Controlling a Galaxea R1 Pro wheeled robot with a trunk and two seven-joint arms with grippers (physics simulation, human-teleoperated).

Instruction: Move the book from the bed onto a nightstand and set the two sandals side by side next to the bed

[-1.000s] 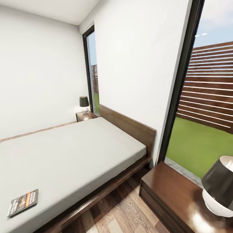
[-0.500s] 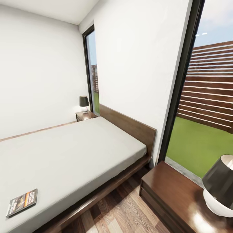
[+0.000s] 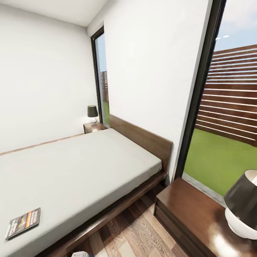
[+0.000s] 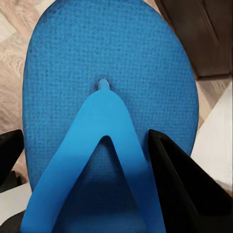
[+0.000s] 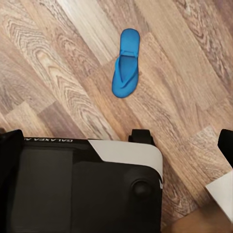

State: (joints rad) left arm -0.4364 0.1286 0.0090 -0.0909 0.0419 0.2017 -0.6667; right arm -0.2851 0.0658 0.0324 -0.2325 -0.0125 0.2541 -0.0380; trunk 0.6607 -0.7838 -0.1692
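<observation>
From the head view we see a white-walled bedroom: the book (image 3: 23, 223) lies on the grey bed (image 3: 82, 167), lettering unreadable. Our left hand (image 4: 92, 189) pinches a blue sandal (image 4: 107, 73). The right wrist view shows another sandal (image 5: 125, 63) on plank floor (image 5: 58, 73); that hand is open and empty.

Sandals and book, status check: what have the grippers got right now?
Left gripper shut on one sandal. Right gripper empty, jaws apart over the floor; second sandal lies flat on the planks. Book on the bed.
</observation>
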